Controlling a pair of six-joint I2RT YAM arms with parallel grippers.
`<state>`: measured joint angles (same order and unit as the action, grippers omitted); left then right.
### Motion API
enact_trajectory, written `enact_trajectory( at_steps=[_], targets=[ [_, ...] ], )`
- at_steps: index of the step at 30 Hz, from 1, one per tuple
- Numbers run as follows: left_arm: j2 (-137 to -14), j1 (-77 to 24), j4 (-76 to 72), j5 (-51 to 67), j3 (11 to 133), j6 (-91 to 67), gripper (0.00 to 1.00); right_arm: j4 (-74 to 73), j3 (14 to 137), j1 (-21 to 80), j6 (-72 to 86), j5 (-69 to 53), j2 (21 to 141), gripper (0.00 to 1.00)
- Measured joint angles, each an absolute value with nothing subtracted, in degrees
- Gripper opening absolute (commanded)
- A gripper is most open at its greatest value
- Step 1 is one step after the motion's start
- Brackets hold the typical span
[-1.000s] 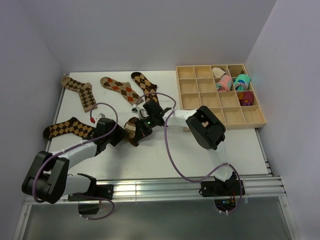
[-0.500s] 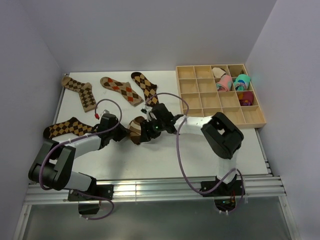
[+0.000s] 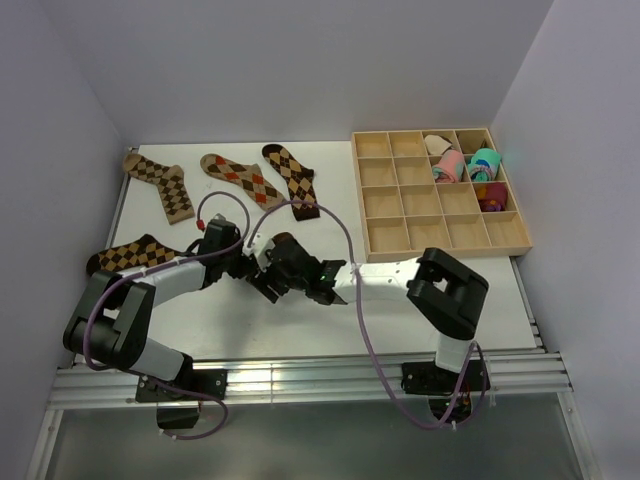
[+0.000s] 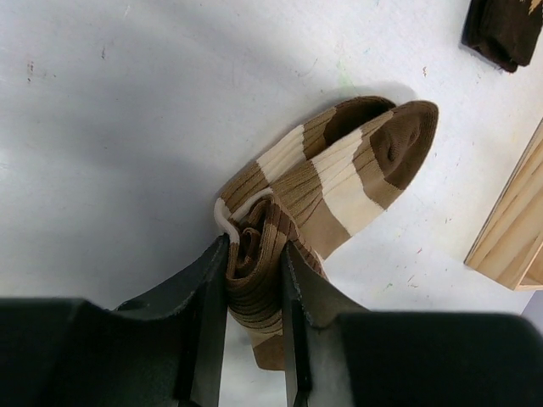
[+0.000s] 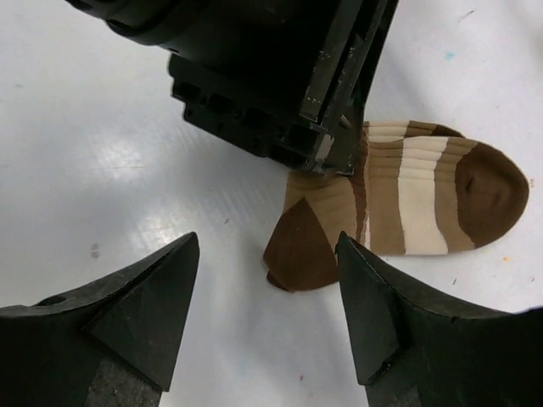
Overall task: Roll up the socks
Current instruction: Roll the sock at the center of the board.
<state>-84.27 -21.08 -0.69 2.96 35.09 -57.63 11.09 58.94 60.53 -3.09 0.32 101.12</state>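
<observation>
My left fingers [image 4: 253,280] are closed narrow on the bunched cuff end of the striped sock [image 4: 339,178]. The sock lies on the surface [image 4: 127,127] off the near left corner of the wooden tray [image 3: 450,250], with its toe pointing toward the tray. My right fingers [image 5: 265,254] stand wide and hold nothing, just over the heel (very near my left ones). I think the loose fold can spring open if my grip slips. The two pairs of fingers can also bump, because they crowd together.
</observation>
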Motion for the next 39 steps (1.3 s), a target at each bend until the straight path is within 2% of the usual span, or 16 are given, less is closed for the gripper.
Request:
enact_trajectory(
  at_steps=[5,8,10,13,14,15,17,18,19,23,25,28,31,35,39],
  targets=[
    [-84.3,-21.1,-0.5,3.3,35.2,-57.1,0.22,11.4,61.1,62.3,-7.6,6.0,106.2,0.73],
    [-84.6,-21.1,-0.2,3.8,35.5,-56.6,0.23,11.4,61.9,62.8,-9.5,8.3,108.9,0.69],
    [-84.6,-21.1,0.0,3.8,35.7,-56.4,0.23,11.5,62.4,62.8,-10.5,9.7,110.4,0.61],
    [-84.6,-21.1,0.1,3.9,35.7,-56.2,0.23,11.7,62.7,62.9,-11.6,11.4,111.4,0.43],
    [-84.7,-21.1,0.1,4.0,35.7,-56.2,0.24,11.9,62.7,62.8,-11.7,11.8,111.5,0.37],
    [-84.8,-21.1,0.1,4.1,35.8,-56.2,0.24,12.0,62.7,62.9,-11.8,12.2,111.5,0.26],
    [-84.9,-21.0,0.3,4.3,36.1,-56.1,0.26,12.1,62.7,62.9,-11.8,12.5,111.5,0.16],
    [-85.0,-20.9,0.4,4.3,36.2,-56.1,0.27,12.1,62.7,63.0,-11.7,12.6,111.5,0.05],
    [-85.0,-20.9,0.4,4.3,36.2,-56.1,0.29,12.1,62.7,63.0,-11.6,12.6,111.5,0.01],
    [-84.9,-20.9,0.6,4.3,36.2,-55.6,0.44,11.3,63.1,62.7,-10.9,11.6,111.5,0.00],
    [-84.4,-20.9,1.1,4.2,36.1,-55.5,0.47,9.9,64.0,61.8,-9.8,9.1,111.5,0.00],
    [-82.4,-20.9,2.0,3.7,35.3,-55.7,0.52,7.2,65.7,59.3,-7.6,2.8,111.5,0.00],
    [-79.5,-20.9,2.9,3.3,34.0,-56.2,0.64,3.4,67.8,56.5,-5.7,-4.1,111.5,0.00],
    [-75.3,-21.1,3.9,2.6,31.9,-57.1,0.74,-3.6,71.8,53.5,-4.0,-12.4,112.0,0.00],
    [-70.6,-21.1,4.2,1.6,29.5,-58.5,0.76,-9.5,76.6,50.7,-2.8,-21.0,114.6,0.00]
  ],
)
